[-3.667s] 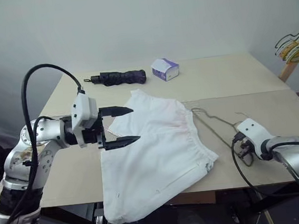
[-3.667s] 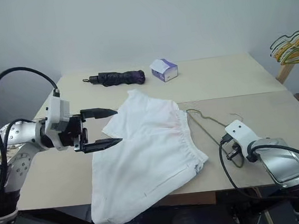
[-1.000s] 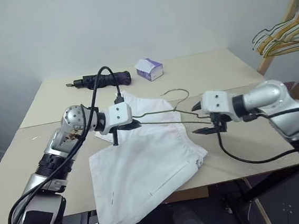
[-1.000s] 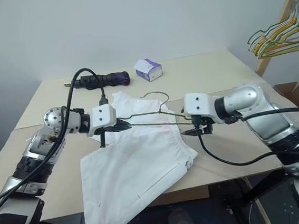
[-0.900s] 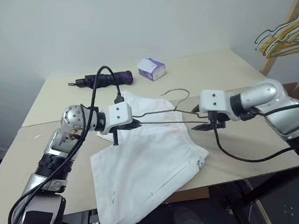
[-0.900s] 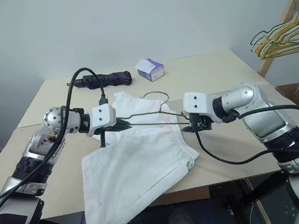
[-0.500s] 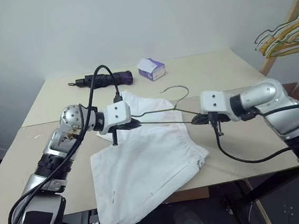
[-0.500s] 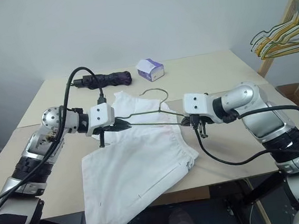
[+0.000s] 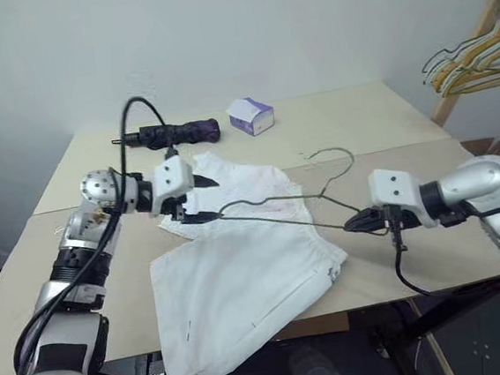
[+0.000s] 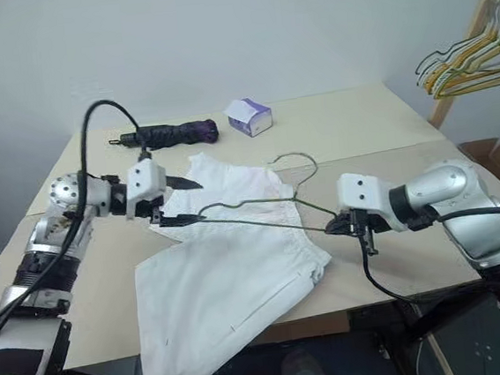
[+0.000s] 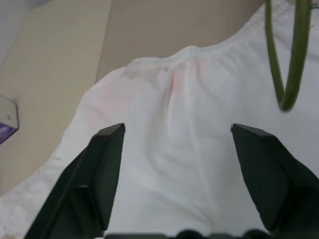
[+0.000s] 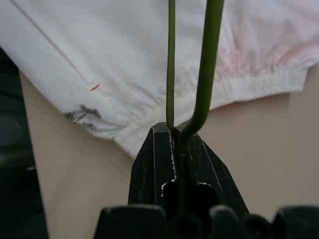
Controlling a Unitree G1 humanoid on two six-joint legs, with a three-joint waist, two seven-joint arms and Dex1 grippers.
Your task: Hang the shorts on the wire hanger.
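The white shorts [image 9: 240, 273] lie spread on the table, one leg hanging over the front edge. Above them the thin olive-grey wire hanger [image 9: 274, 212] is held almost level, hook [image 9: 340, 157] pointing away from me. My right gripper [image 9: 358, 222] is shut on the hanger's right corner; the right wrist view shows both wires [image 12: 172, 74] pinched in the right gripper [image 12: 174, 130]. My left gripper [image 9: 202, 199] stands open just left of the hanger's free left end. In the left wrist view that bend of the hanger [image 11: 286, 74] lies outside the fingers [image 11: 102, 169], with the shorts [image 11: 174, 114] beneath.
A folded dark umbrella [image 9: 178, 133] and a small purple-and-white box [image 9: 251, 115] lie at the back of the table [image 9: 377, 122]. A bunch of yellow and green hangers [image 9: 472, 55] hangs on a wooden rack at far right.
My right gripper shut on the hanger's right corner. My left gripper then let go of the left end, opened and drew left. The right gripper pulled the hanger rightward and nearer.
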